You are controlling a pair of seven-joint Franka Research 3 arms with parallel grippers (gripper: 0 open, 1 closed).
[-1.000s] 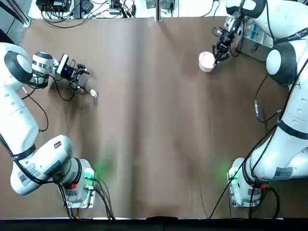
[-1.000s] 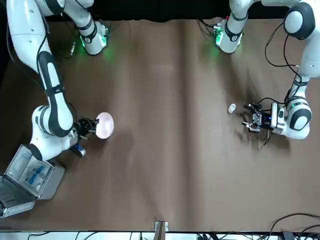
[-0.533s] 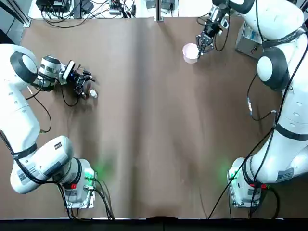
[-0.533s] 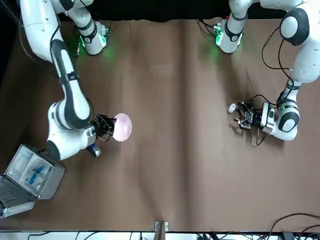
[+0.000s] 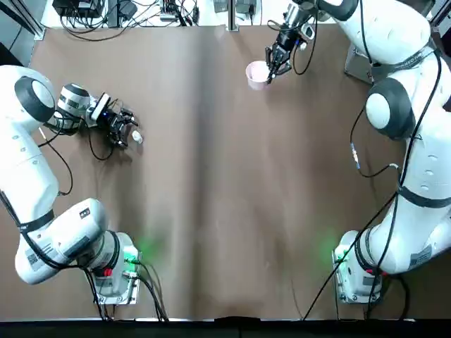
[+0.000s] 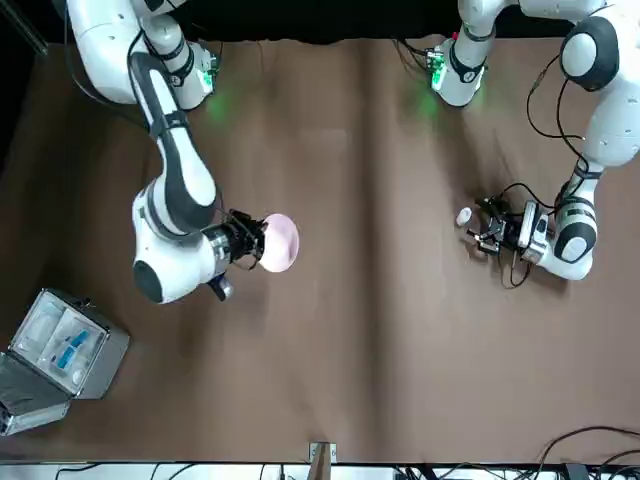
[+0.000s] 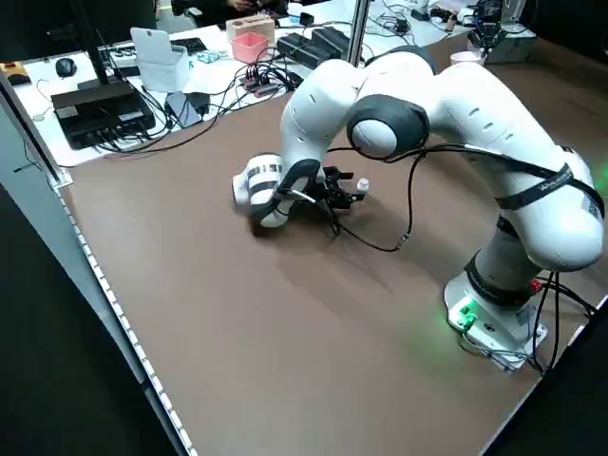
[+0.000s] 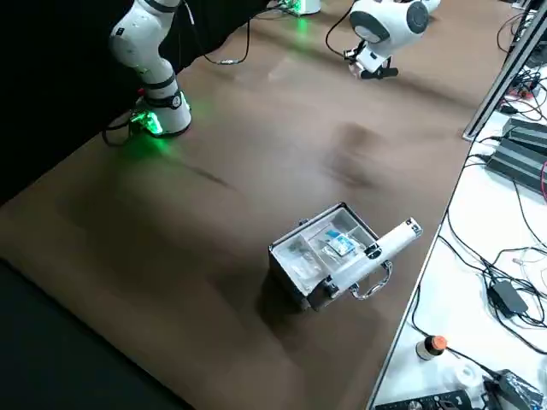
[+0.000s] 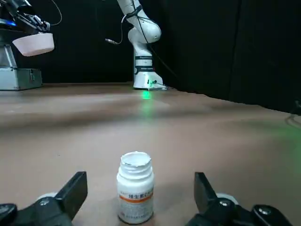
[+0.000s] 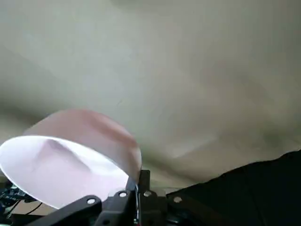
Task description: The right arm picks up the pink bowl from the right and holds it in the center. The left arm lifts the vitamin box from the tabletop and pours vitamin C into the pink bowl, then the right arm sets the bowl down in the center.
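Pink bowl [image 5: 256, 73], upper centre of the top view, hangs pinched by its rim in our right gripper [image 5: 271, 68]. Our left gripper [image 9: 136, 200], fingers wide, faces the upright vitamin box [image 9: 135, 186] standing between them on the tabletop [image 5: 225, 183], mid-left.

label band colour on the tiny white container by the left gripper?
Orange band on the small white vitamin box, standing between the open left gripper fingers. Clearest in the left wrist view.
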